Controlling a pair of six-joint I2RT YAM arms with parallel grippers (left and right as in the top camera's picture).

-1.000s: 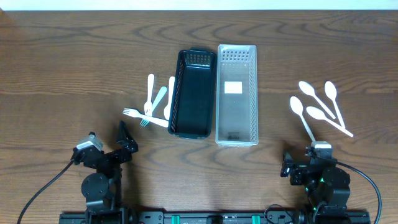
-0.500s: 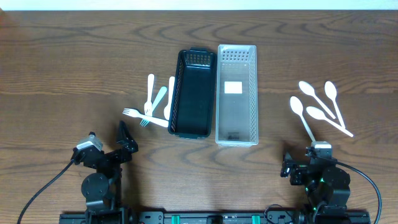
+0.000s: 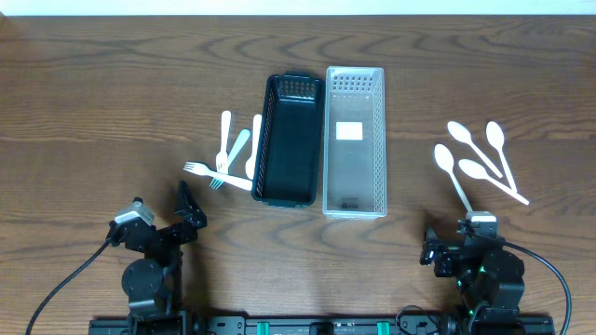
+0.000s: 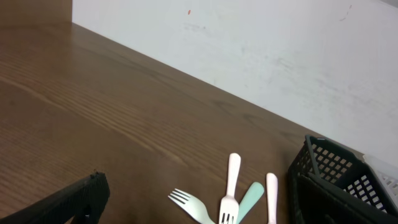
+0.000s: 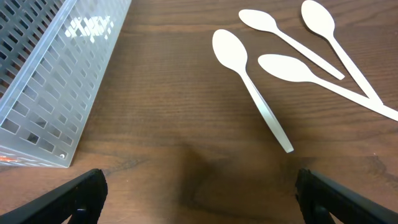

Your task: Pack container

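Note:
A black basket [image 3: 289,140] and a clear basket [image 3: 354,140] stand side by side at the table's middle. Several white forks and a pale green utensil [image 3: 228,154] lie left of the black basket, and also show in the left wrist view [image 4: 233,196]. Several white spoons [image 3: 480,158] lie to the right, and show in the right wrist view [image 5: 280,56]. My left gripper [image 3: 186,212] is open and empty near the front left. My right gripper [image 3: 445,244] is open and empty near the front right, just short of the nearest spoon's handle [image 5: 273,127].
The black basket's corner [image 4: 329,180] shows at the left wrist view's right edge. The clear basket's wall [image 5: 56,81] fills the right wrist view's left. A white wall runs along the table's far edge.

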